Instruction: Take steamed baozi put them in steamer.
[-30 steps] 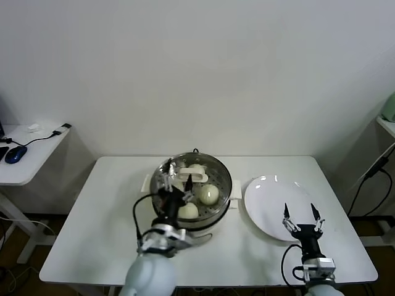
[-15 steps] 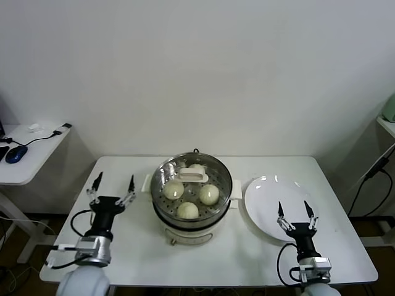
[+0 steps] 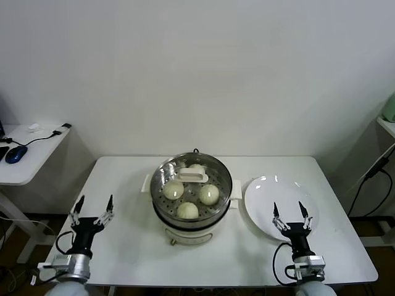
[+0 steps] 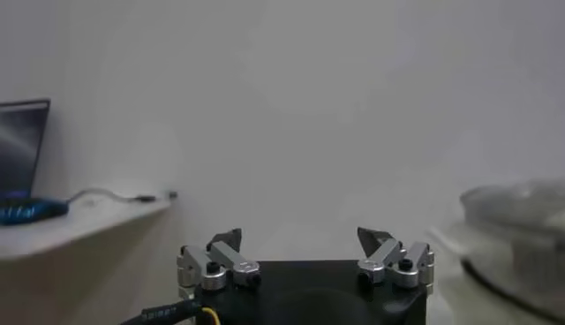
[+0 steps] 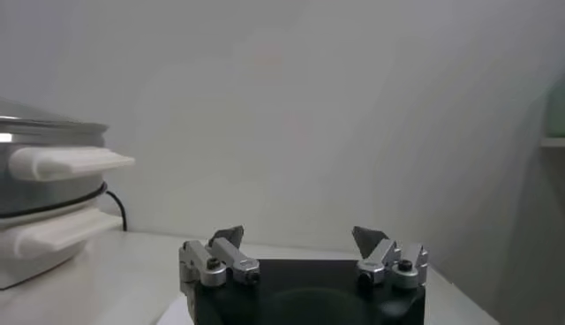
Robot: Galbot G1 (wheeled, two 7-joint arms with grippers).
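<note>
The steamer stands mid-table, a shiny steel pot on a cream base. A glass lid with a white handle rests on top. Several pale baozi lie on its perforated tray, seen through the lid. My left gripper is open and empty over the table's front left, well clear of the pot. My right gripper is open and empty above the near edge of the plate. The left wrist view shows the open left gripper and the blurred steamer. The right wrist view shows the open right gripper and the steamer.
A flat white plate with nothing on it lies right of the steamer. A side table with a blue mouse and a cable stands to the far left. A shelf edge and cables show at the far right.
My left gripper has pulled away from the steamer's front, going left and back toward me. The right gripper has shifted slightly left. The baozi and lid have not moved.
</note>
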